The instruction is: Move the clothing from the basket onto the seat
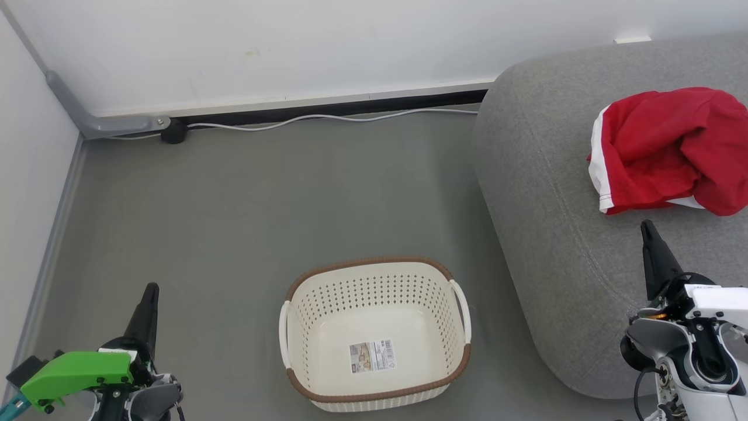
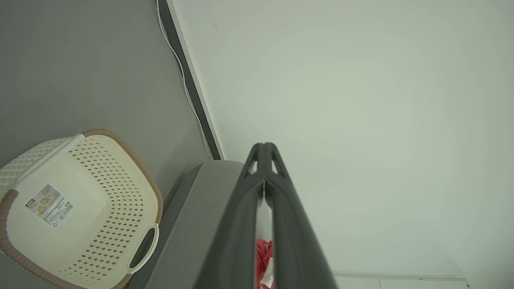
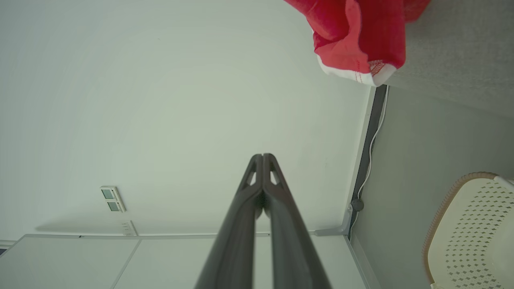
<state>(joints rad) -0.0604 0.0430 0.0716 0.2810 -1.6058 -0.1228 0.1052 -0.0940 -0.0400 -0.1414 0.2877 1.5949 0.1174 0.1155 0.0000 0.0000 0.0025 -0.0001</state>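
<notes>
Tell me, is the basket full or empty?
Empty. The basket shows its bare bottom and sticker; the red clothing lies on the grey seat.

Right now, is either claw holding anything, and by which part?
Nothing is held. The left claw and right claw are both shut on nothing; the clothing lies loose on the seat.

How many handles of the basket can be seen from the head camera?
2. The left handle is on the left side of the basket, the right handle on its right side; both are white. None appears hidden.
</notes>
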